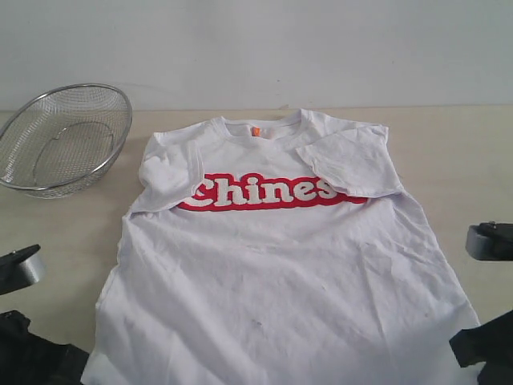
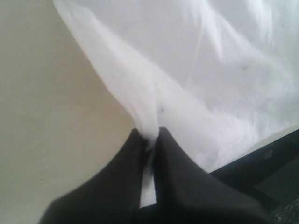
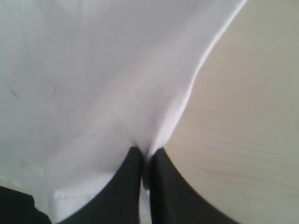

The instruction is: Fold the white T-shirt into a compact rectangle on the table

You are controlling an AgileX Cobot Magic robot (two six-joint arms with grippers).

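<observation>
Left wrist view: left pincer (image 2: 150, 136) clenched on a pinch of shirt (image 2: 219, 60) edge. Cloth rises out of the shut tips in a ridge and fans away ahead of them. Bare table (image 2: 51, 102) to one side of the tips, cloth to the other, so the grip sits on the shirt's outer edge, apparently a bottom corner.

Exterior view: shirt spread face up on the table, both sleeves (image 1: 349, 160) turned in over the chest, red lettering (image 1: 264, 192) across it. Long axis runs straight out from the pincers: bottom end at them, collar (image 1: 258, 127) at the far end. Bowl (image 1: 64, 140) well beyond the left pincer, off the cloth, beside the sleeve on that side.

Right wrist view: right pincer (image 3: 145, 156) likewise shut on a fold of shirt edge, cloth ahead and to one side, table to the other.

Judgement: each arm has its own bottom corner, neither nearer the collar. Next move likely turns on pulling both corners back and outward together, away from the lettering, to stretch the shirt flat. Uneven travel would skew the shirt.
</observation>
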